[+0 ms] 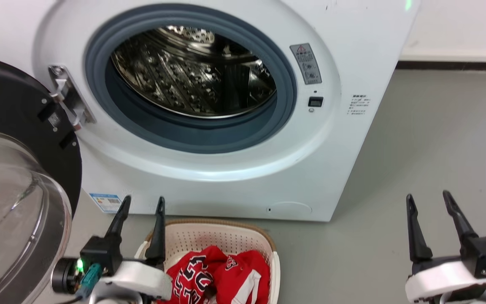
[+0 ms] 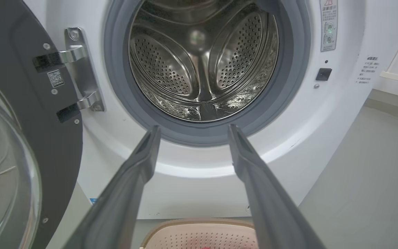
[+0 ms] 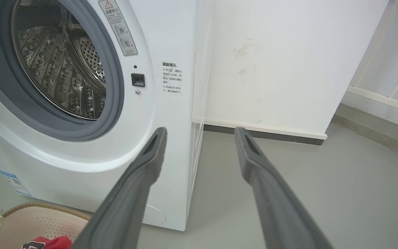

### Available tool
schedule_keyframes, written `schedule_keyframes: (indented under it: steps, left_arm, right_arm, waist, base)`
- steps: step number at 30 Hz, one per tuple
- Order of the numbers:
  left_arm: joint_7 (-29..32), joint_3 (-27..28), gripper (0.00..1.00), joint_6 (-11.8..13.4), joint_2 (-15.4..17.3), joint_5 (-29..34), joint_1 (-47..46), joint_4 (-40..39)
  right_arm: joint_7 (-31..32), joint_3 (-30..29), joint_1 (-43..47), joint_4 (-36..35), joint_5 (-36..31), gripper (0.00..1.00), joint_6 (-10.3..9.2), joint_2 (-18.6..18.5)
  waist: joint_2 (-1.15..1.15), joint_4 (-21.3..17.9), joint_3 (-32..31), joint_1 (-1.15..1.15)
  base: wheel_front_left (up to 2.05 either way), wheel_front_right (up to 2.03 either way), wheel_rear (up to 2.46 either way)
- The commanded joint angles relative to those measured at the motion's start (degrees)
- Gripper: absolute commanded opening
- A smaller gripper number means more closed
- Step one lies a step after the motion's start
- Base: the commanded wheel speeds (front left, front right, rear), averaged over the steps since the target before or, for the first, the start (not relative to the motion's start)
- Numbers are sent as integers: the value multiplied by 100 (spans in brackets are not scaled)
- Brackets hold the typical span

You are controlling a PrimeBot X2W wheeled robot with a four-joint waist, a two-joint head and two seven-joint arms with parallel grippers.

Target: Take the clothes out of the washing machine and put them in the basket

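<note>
My left gripper (image 1: 143, 200) and my right gripper (image 1: 427, 195) each carry two long, matte black fingers (image 1: 415, 236) that taper from a broad base to a narrow tip. The fingers are seated in black block mounts (image 1: 485, 249) ahead of a rounded, glossy white wrist shell (image 1: 441, 282). Seen close by the wrist cameras, the fingers read dark grey, with a raised rim along the edges and a shallow oblong recess (image 3: 251, 149) just below each tip. A teal plug (image 1: 90, 274) sits at the outer side of each wrist, and my left wrist also bears a lit green indicator (image 1: 79, 265) and a short black cylinder (image 1: 60, 275) beside it.
</note>
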Motion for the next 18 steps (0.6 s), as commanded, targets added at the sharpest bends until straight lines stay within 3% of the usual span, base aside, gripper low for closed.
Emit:
schedule_keyframes:
  steps: [1,18]
  left_arm:
    - [-15,141,100,69,-116,50,224,-106]
    - [-15,482,100,171,-448,635,1005,-326]
  right_arm:
    - [-11,24,155,-25,31,100,-6,-4]
    - [-11,138,660,-123,181,100,-6,-3]
  waist:
    - [-1,25,-232,2]
    - [-1,-167,-678,2]
  base:
    - [0,0,0]
    - [0,0,0]
